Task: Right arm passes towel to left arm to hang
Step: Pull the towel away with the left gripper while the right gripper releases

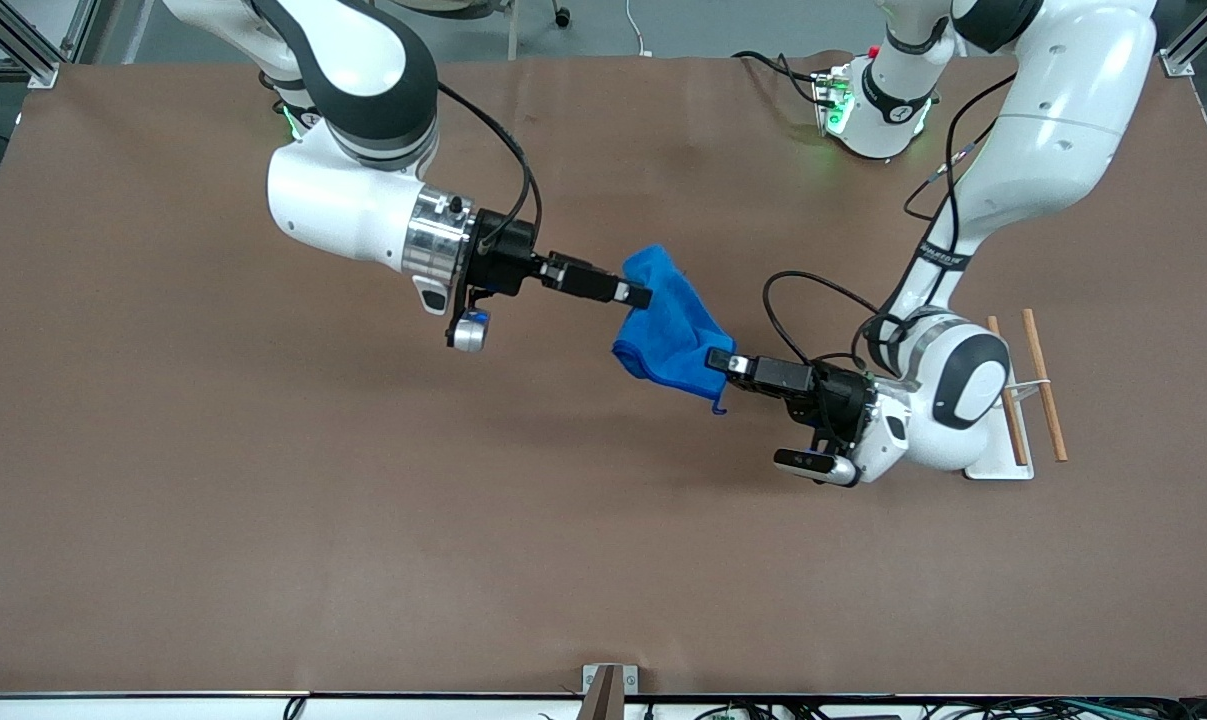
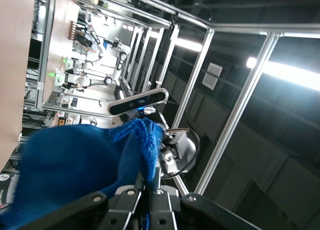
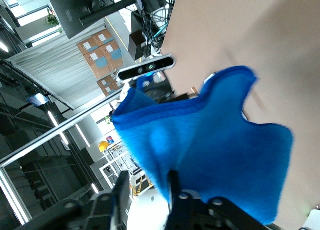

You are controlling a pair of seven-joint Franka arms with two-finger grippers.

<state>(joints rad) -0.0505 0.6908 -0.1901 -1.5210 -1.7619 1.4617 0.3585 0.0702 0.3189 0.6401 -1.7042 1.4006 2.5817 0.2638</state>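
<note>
The blue towel (image 1: 673,320) hangs in the air over the middle of the table, bunched between the two grippers. My left gripper (image 1: 720,360) is shut on the towel's lower edge; in the left wrist view (image 2: 148,177) its fingers pinch a fold of the towel (image 2: 75,160). My right gripper (image 1: 641,295) is at the towel's upper part with its fingers spread. In the right wrist view (image 3: 146,176) the gap between its fingers shows no cloth, and the towel (image 3: 215,150) lies against one finger (image 3: 173,182). A small loop tag (image 1: 719,406) dangles from the lowest corner.
A rack of two wooden rods (image 1: 1043,385) on a white base (image 1: 998,468) stands at the left arm's end of the table, close beside the left wrist. The brown tabletop (image 1: 263,500) spreads all around.
</note>
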